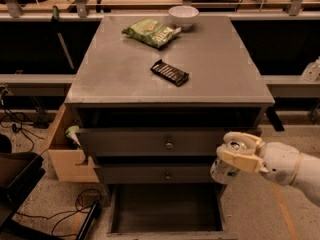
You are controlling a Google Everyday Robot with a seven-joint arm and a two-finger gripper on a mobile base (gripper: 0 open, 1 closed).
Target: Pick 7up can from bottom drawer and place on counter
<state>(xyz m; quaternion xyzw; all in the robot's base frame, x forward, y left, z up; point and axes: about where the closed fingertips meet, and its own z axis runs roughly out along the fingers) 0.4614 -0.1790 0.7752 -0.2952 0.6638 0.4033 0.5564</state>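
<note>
A white bowl (183,16) sits at the far edge of the counter (115,79), a green snack bag (151,32) just beside it toward the far left corner. A dark ribbed packet (170,73) lies near the middle. Below the front left corner stands a pale wooden box (65,156).

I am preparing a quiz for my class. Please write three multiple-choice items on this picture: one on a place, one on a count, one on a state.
1. Where is the can? A. on the counter B. in the gripper, before the drawer fronts C. on the bottom drawer floor
2. How many things lie on the counter? A. one B. five C. three
3. The bottom drawer is: A. pulled open B. shut C. taken out
Answers: 1 B, the gripper is shut on the can at the right; 2 C, bag, bowl and dark packet; 3 A, its dark floor shows.
</note>
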